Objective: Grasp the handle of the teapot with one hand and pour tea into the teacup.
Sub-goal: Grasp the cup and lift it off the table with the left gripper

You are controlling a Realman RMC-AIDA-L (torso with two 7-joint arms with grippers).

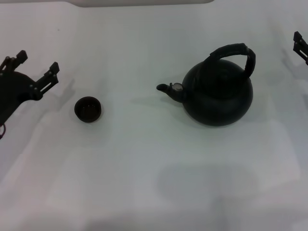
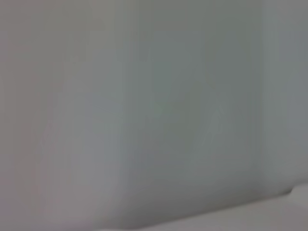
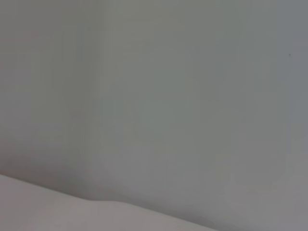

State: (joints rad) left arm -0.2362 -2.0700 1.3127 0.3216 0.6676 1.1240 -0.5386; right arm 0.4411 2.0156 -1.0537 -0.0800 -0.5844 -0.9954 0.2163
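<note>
Teapot [image 1: 218,91]: set upright on the white table [image 1: 144,183], right of centre, spout pointed toward the robot's left.
Handle [image 1: 232,53]: arched over the pot's top, untouched.
Teacup [image 1: 87,109]: placed well apart from the pot, on the left.
Left gripper [image 1: 34,65]: held near the cup, fingers spread wide, nothing gripped.
Right gripper [image 1: 301,44]: barely seen at the right edge; finger spacing cannot be told.

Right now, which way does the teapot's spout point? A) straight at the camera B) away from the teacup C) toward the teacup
C: in the head view the teapot has its spout on the side facing the teacup, with bare table between them.
</note>
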